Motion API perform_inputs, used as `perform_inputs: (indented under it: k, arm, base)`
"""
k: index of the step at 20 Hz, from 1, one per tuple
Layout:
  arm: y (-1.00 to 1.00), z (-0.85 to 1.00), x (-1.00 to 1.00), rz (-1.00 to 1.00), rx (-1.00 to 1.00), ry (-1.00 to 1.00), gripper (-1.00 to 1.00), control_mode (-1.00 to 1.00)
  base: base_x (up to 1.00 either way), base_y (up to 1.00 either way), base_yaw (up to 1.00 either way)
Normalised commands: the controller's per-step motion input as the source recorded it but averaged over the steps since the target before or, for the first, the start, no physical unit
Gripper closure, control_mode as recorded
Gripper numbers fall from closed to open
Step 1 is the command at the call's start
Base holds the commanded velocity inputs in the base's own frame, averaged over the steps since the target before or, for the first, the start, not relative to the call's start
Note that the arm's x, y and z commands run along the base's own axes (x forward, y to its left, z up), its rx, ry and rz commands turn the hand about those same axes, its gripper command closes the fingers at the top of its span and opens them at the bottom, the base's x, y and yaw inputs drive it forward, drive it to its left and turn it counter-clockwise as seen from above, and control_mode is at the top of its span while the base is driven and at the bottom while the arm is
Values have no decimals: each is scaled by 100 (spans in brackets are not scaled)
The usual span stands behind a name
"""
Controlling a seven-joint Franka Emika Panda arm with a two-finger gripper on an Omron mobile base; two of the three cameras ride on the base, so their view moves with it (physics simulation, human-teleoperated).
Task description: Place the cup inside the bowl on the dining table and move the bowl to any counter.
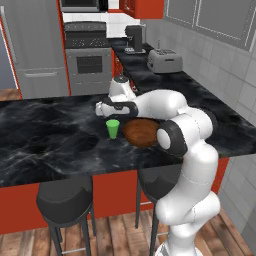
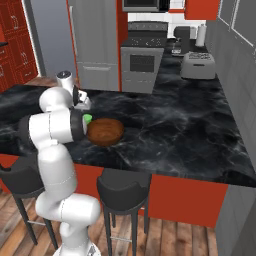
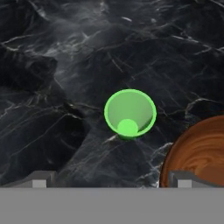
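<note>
Nearest to us, the fingers (image 3: 111, 179) stood wide apart and held nothing, above the bench (image 3: 52, 65). Beyond them the cup (image 3: 130, 113) stood upright, just beside the bowl (image 3: 199, 153). We judged that a descent off centre could tip the light cup or knock it against the bowl's rim.

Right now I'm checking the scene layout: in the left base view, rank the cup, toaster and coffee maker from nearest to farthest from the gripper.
1. The cup, on the dining table just below the open gripper.
2. The toaster, on the side counter to the right.
3. The coffee maker, farther back on that counter.
</note>
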Motion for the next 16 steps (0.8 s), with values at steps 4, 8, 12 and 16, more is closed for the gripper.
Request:
perform_inputs:
  k: [4, 8, 12, 16]
  arm:
    - [11, -25, 21, 0, 0, 0, -100, -100]
    - [10, -26, 26, 0, 0, 0, -100, -100]
    - [1, -16, 23, 0, 0, 0, -100, -100]
    - [0, -8, 14, 0, 0, 3, -100, -100]
  base:
    - [0, 0, 0]
    - [0, 0, 0]
    - [0, 0, 0]
    - [0, 0, 0]
